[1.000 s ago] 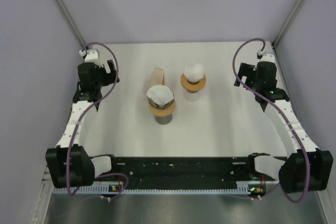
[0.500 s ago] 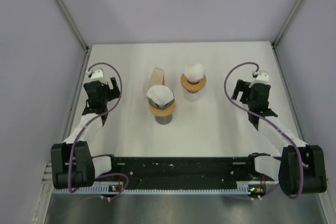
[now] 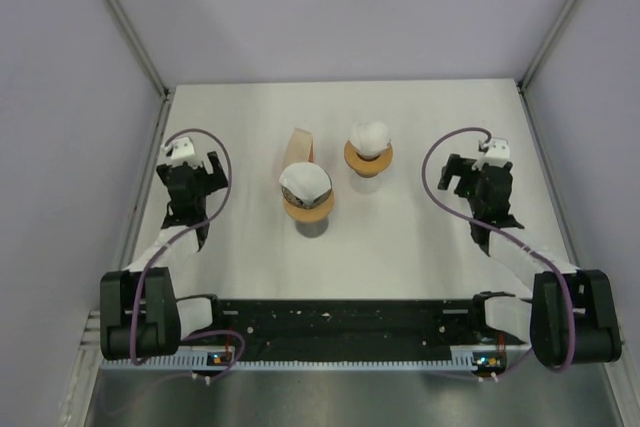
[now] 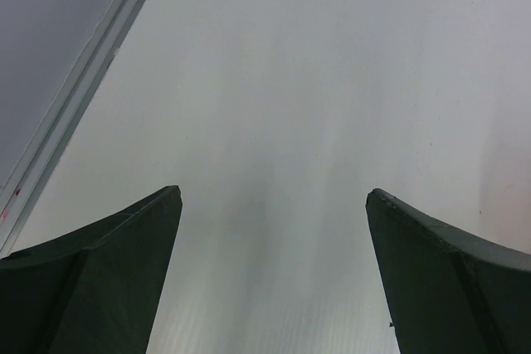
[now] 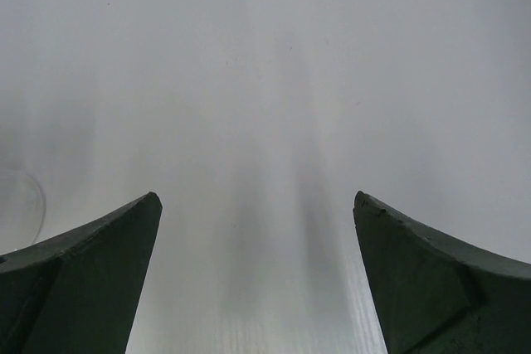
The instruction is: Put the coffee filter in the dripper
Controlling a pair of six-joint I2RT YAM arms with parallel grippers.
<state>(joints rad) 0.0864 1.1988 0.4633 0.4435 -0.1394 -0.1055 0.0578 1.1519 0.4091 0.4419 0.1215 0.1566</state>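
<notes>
Two drippers stand mid-table in the top view, both with orange-brown rims. The near dripper (image 3: 306, 207) has a white coffee filter (image 3: 304, 180) seated in its mouth; something greyish is under it, too small to tell what. The far dripper (image 3: 368, 160) is just behind and to the right, apart from the first, with a second filter (image 3: 369, 135), also white, bulging out of its top. A tan strip (image 3: 300, 141) stands on edge right behind the near dripper; can't tell if they touch. My left gripper (image 3: 203, 169) is out by the left side of the white table (image 3: 420, 237), well apart from both drippers, its arm reaching forward over the table. My right gripper (image 3: 460, 171) sits the same way on the right side, also well apart from them. From this height both jaws look open.

Left wrist view: my left gripper (image 4: 272, 192) has its two dark fingers (image 4: 108, 271) spread wide, with bare table between them and nothing held. A pale rail (image 4: 79, 105) runs diagonally along the table edge at upper left, with a lilac wall (image 4: 41, 14) beyond it.

Right wrist view: my right gripper (image 5: 255, 196) is likewise spread wide, dark fingers (image 5: 431, 279) at the bottom corners, only bare table between them, nothing held.
</notes>
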